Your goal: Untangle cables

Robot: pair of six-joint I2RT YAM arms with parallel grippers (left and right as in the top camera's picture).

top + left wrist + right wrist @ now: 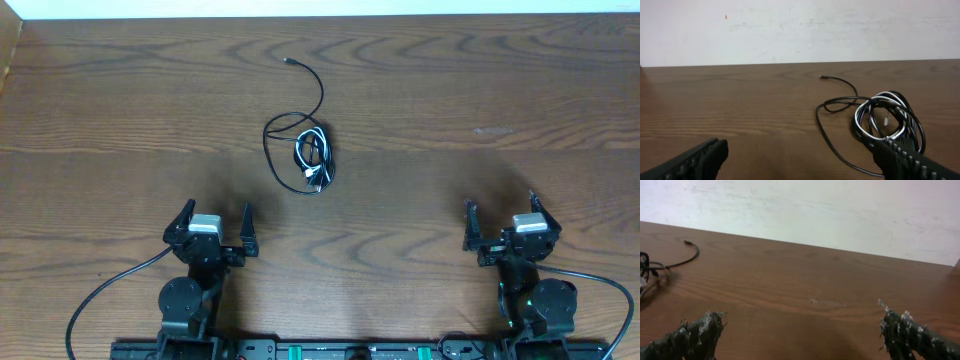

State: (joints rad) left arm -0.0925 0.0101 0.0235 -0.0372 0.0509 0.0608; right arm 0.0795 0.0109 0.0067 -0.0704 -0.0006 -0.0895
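While nothing is yet being gripped, the untangling is looking wholly undone: the black cord (267, 143) and the white cord (307, 150) are lying coiled together in one bundle, sitting well ahead of the left claw (216, 213) and slightly to its right, and far ahead-left of the right claw (500, 208). Both claws are hovering wide open, holding nothing, so all the separating is left to do. The brown wood-grain bench (480, 90) is carrying them, and a pale wall (790, 30) is rising beyond its far edge.

Overhead looks straight down on the table (500, 90); both low wrist views face the far wall (790, 30), sharing the cables (887, 120).
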